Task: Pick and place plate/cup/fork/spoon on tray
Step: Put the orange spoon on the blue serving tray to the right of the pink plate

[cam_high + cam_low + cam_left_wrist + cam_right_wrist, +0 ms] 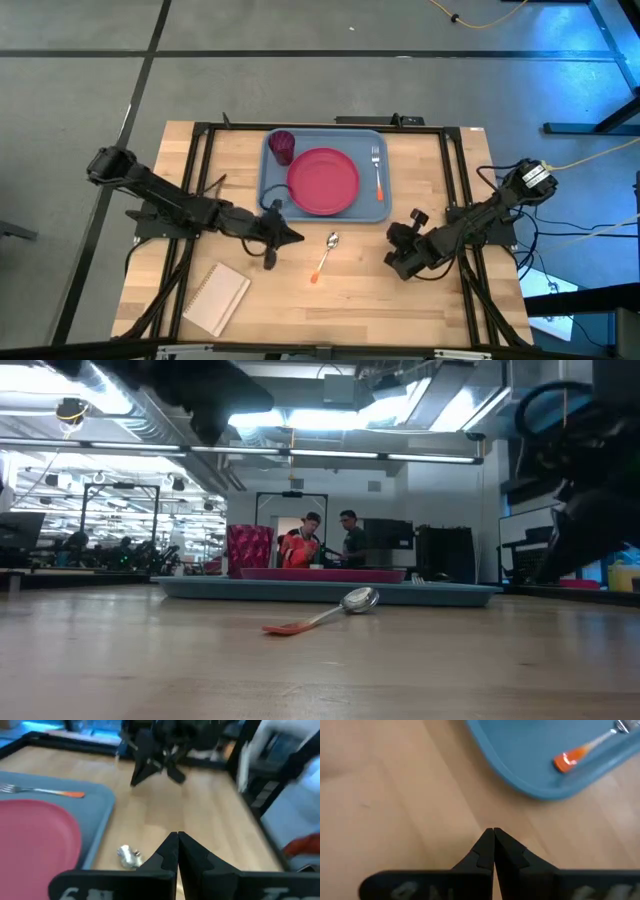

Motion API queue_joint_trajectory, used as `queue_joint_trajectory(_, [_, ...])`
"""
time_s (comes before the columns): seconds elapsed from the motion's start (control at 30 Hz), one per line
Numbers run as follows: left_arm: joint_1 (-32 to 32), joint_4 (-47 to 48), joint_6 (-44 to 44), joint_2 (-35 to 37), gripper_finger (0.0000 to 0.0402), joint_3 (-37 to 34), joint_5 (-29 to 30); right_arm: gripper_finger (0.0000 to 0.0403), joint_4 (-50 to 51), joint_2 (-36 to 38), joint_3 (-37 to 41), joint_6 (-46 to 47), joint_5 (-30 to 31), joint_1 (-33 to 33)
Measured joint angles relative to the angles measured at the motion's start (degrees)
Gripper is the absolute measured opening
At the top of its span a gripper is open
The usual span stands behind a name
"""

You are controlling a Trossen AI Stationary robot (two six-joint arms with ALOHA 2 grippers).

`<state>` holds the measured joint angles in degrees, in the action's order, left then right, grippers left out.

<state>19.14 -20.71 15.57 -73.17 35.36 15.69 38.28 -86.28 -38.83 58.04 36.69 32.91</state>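
Tray (268,178) at the table's far middle holds plate (323,181), cup (282,146) in its far-left corner, fork (378,170) along its right side. Spoon (326,255) lies on bare wood just in front of the tray; notebook (216,297) front-left. Left gripper (293,237) hangs left of the spoon, fingers pinched together, empty. Right gripper (393,247) sits right of the spoon, fingers likewise closed on nothing.

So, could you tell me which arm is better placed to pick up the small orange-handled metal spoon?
Probably the left. The left gripper sits closer to the spoon on the wooden table than the right gripper does; both are shut and empty.
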Motion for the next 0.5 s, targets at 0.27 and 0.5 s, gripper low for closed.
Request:
queue_joint_trajectory(0.27, [3.40, 27.76, 6.19, -6.73, 0.0000, 17.46, 7.68, 0.0011, 4.42, 0.02, 3.94, 10.24, -1.69, 3.09])
queue_joint_trajectory(0.5, [3.34, 29.00, 9.29, -10.37, 0.0000, 19.29, 6.28, 0.0011, 13.13, 3.55, 2.02, 19.67, 0.20, 12.63])
